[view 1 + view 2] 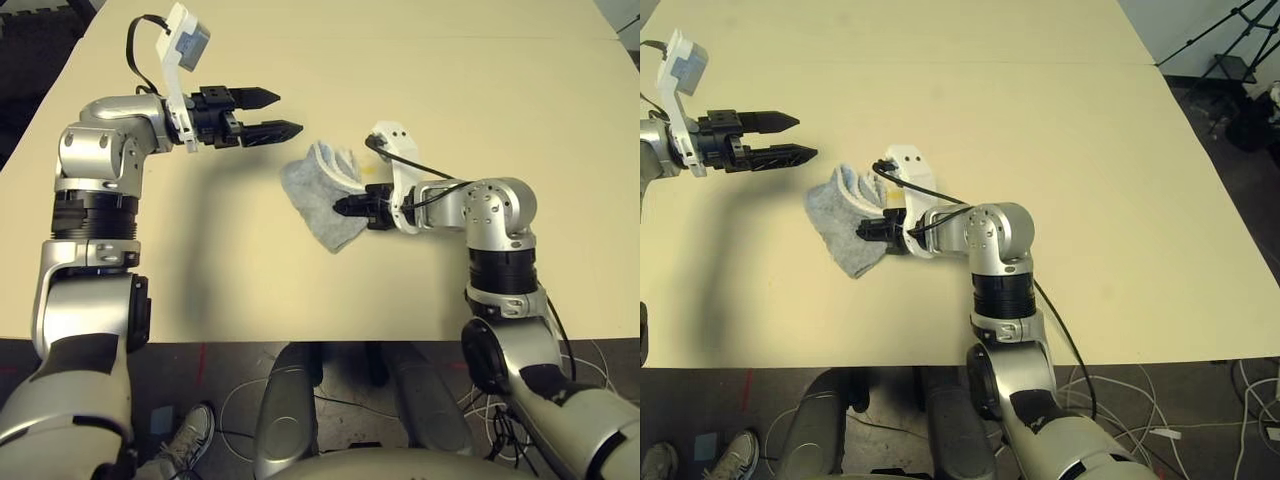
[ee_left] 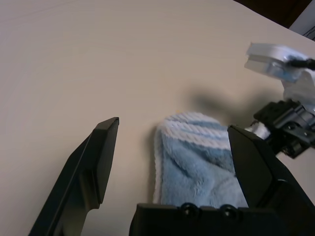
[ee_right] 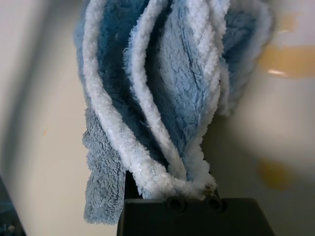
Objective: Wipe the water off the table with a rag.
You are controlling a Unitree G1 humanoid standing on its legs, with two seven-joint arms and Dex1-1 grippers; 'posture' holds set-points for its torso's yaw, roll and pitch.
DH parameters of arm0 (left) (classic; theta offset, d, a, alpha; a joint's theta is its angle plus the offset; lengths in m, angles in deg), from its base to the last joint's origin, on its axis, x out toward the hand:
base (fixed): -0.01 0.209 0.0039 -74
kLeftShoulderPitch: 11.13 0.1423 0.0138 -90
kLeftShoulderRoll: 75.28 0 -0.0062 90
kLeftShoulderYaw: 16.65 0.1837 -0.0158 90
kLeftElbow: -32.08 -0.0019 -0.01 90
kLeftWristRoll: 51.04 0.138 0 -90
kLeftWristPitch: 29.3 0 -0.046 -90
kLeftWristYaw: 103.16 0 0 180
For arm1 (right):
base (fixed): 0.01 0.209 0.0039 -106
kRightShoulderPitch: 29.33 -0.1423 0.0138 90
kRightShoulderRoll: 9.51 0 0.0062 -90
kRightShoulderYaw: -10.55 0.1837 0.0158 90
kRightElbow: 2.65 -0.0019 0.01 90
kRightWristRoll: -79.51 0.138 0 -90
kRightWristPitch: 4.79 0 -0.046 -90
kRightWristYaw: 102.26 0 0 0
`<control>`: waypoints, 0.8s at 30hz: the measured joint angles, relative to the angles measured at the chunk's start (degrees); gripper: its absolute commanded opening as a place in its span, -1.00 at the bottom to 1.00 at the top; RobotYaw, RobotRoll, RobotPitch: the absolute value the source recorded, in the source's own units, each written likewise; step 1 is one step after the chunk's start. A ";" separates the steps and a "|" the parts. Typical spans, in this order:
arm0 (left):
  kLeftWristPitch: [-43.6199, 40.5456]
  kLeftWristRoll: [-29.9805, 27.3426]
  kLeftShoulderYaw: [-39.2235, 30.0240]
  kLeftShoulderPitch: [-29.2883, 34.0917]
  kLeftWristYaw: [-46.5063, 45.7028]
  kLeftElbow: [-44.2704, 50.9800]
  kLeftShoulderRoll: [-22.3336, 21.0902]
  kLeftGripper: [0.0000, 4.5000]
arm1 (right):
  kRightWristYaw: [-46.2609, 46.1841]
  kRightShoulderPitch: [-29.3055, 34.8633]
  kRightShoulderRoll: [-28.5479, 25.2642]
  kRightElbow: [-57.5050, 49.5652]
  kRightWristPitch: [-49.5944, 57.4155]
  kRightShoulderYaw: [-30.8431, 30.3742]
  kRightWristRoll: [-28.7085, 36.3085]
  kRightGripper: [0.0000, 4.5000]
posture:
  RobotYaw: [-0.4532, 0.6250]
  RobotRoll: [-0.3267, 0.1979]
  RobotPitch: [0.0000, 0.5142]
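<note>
Blue-grey terry cloth (image 1: pixel 325 200) with white edging lies bunched on the beige desk (image 1: pixel 330 300), pinched in the closed jaws of the robot's right gripper (image 1: pixel 352 206). Yellow-orange liquid (image 3: pixel 290 61) spots the surface beside the folds. The left gripper (image 1: pixel 283 112), jaws wide apart and empty, hangs near the cloth.

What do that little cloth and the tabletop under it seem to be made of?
The terry cloth looks like soft, looped towelling, perhaps cotton or microfibre: its blue-grey surface is fuzzy, with fluffy white edging. The tabletop seems a smooth, hard laminate or painted board, mostly matte: it is evenly pale beige with only soft shadows, though the look alone can't settle which.
</note>
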 measured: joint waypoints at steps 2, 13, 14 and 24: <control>0.06 0.00 0.00 0.00 0.01 -0.01 0.13 1.00 | -0.79 -1.36 -1.62 0.05 -0.04 1.29 -0.82 -0.98 | -0.21 0.25 0.28; 0.17 0.02 0.04 -0.01 0.07 -0.06 1.05 1.00 | -0.82 -5.62 -12.69 6.70 -3.77 4.44 -4.49 -0.98 | -0.22 0.25 0.28; 0.17 0.02 0.06 -0.01 0.07 -0.06 1.16 1.00 | -0.51 -5.62 -13.67 7.58 -4.54 4.39 -4.99 -0.98 | -0.22 0.25 0.28; 0.14 0.06 0.08 -0.03 0.03 -0.06 1.46 1.00 | 0.12 -4.37 -12.02 4.74 -0.79 5.31 -5.32 -0.98 | -0.23 0.25 0.27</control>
